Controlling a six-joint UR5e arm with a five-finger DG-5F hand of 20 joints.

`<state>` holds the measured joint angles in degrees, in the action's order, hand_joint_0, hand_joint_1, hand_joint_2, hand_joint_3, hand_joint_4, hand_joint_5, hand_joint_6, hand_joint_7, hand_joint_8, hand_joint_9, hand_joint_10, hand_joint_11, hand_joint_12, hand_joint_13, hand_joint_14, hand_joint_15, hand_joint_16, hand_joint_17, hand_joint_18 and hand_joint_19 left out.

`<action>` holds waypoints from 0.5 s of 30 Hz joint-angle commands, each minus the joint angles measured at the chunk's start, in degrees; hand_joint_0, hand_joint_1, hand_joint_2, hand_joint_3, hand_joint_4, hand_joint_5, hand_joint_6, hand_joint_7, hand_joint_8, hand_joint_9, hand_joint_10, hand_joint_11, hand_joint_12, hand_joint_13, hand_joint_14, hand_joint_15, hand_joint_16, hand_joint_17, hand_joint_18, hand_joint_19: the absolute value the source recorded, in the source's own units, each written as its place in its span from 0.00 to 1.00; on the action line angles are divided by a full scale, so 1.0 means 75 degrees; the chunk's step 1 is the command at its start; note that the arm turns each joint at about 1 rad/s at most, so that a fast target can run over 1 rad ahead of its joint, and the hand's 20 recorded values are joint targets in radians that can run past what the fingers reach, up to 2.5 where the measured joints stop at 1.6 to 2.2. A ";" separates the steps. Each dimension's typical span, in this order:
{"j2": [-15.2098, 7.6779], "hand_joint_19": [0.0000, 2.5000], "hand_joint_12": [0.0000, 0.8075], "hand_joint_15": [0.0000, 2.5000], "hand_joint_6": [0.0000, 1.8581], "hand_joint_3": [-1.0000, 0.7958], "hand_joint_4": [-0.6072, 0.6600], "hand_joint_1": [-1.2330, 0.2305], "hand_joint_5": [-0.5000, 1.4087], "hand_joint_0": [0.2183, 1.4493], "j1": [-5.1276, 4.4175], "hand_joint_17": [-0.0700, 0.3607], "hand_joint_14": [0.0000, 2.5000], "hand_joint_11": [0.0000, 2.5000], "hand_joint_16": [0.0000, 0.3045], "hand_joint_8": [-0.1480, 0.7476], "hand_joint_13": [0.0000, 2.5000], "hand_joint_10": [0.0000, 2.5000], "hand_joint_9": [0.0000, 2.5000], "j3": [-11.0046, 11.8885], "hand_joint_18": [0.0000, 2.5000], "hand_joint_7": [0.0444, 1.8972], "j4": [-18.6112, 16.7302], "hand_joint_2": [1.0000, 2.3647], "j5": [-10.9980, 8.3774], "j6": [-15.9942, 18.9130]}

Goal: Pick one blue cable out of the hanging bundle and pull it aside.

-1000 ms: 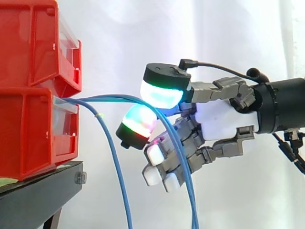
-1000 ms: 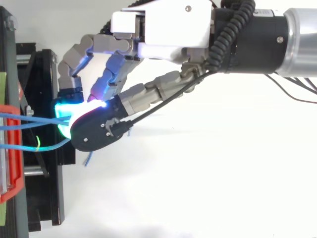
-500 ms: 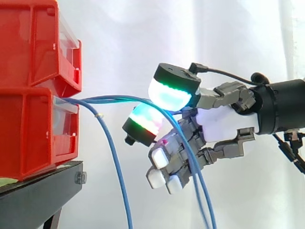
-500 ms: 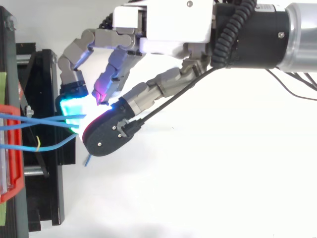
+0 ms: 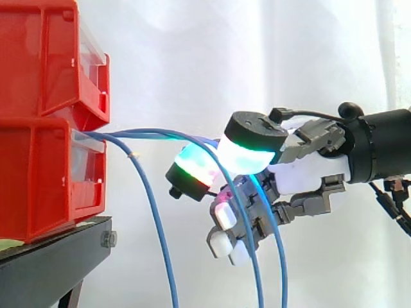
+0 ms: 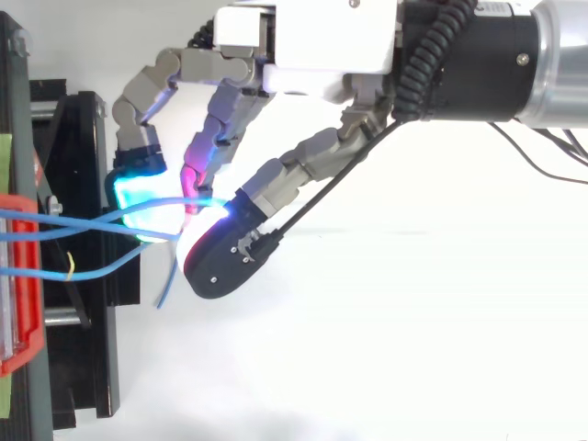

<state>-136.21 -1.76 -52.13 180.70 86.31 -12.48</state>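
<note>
grips with curled fingers: two blue cables caught between a green-cyan pad under a black cap and a second pad glowing green and red, with white-tipped pads folded in below. whether pressed tight or merely hooked, cannot tell. behind those pads, the white palm of the hand, held level, wrist toward the right edge.

stands apart from the front lip of the lower red bin, with that gap spanned by the cables. from above, reaches with the cyan pad over the outer edge of the black stand. open room below the hand and to its right, in front of the white curtain. on the left, the upper red bin stacked on the lower one, both well clear of the palm.

thin, smooth, bright blue. out of the lower bin's front side by side, nearly level as far as the pads, then bent over them and down past the folded fingers. third cable free of the hand, drooping from the same lip close to the bin, with a small pale tie near its top.
</note>
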 commanded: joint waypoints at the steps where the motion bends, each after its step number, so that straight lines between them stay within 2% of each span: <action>1: 0.0009 0.18 0.31 0.16 0.48 0.28 0.36 0.29 0.23 0.26 0.0000 0.37 0.01 0.16 0.13 0.42 0.38 0.01 0.44 0.0001 0.32 0.45 0.0012 0.00 0.0000 0.0000; 3: -0.0003 0.18 0.33 0.16 0.47 0.28 0.39 0.33 0.24 0.23 0.0000 0.38 0.01 0.16 0.14 0.44 0.39 0.01 0.44 0.0001 0.33 0.48 0.0000 0.00 0.0012 0.0000; 9: 0.0009 0.17 0.36 0.15 0.45 0.28 0.42 0.43 0.24 0.19 0.0024 0.41 0.01 0.15 0.15 0.47 0.39 0.00 0.45 0.0001 0.34 0.48 0.0024 0.00 0.0023 -0.0012; 13: 0.0009 0.20 0.33 0.16 0.45 0.28 0.43 0.46 0.23 0.27 0.0047 0.37 0.01 0.15 0.13 0.44 0.38 0.01 0.44 0.0001 0.32 0.49 0.0082 0.00 0.0035 -0.0012; 15: 0.0009 0.20 0.33 0.16 0.45 0.29 0.43 0.45 0.23 0.28 0.0047 0.37 0.01 0.15 0.13 0.44 0.38 0.01 0.44 0.0001 0.32 0.51 0.0094 0.00 0.0059 -0.0012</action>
<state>-136.16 -1.45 -52.12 181.22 86.58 -12.57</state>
